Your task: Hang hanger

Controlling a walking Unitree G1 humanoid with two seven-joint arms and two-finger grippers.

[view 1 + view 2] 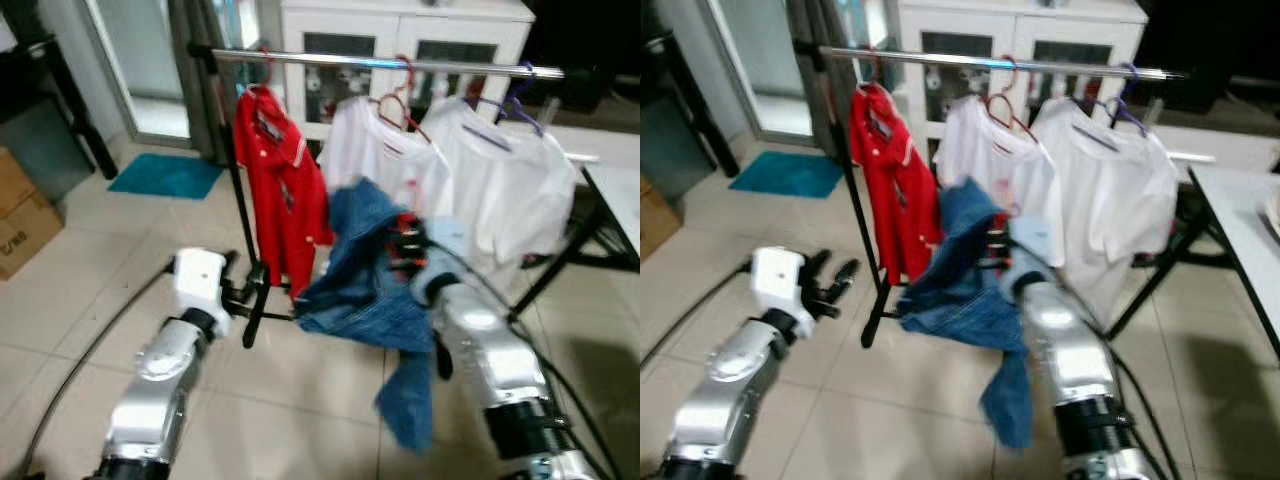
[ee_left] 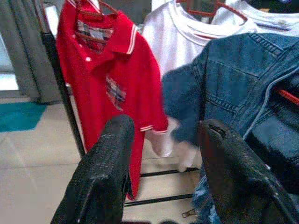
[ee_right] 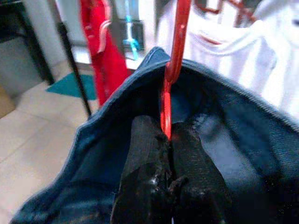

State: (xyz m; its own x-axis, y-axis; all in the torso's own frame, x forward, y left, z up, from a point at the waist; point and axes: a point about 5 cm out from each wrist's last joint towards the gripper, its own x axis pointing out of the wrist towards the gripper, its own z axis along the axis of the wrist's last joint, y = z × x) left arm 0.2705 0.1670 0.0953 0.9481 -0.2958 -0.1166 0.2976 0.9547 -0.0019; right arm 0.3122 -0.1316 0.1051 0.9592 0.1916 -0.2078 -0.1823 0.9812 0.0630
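Right wrist view shows the right gripper (image 3: 170, 140) clamped on the red hanger (image 3: 174, 70), whose thin wire shaft runs straight up from between the two black fingertips and curves into a hook at the top. A blue denim jacket (image 3: 233, 140) is draped on that hanger, its collar wrapping around the fingers on both sides, so the hanger's shoulders are hidden under the cloth. From the head cameras, the jacket (image 1: 370, 270) hangs off the raised right arm, below the chrome rail (image 1: 380, 64) of the clothes rack and in front of the garments already on it; one sleeve trails down toward the tiled floor (image 1: 90, 270). The hanger's hook is below the rail, not on it. On the rail hang a red polo shirt (image 1: 280, 190) toward the left end and two white T-shirts (image 1: 500, 190) to its right, on red and purple hangers. The left gripper (image 1: 245, 293) is held out low near the rack's black upright post (image 1: 238, 200), its fingers spread apart and holding nothing. A teal mat (image 1: 165, 175) lies on the floor beyond the rack, and a cardboard box (image 1: 22, 215) sits at the left edge.
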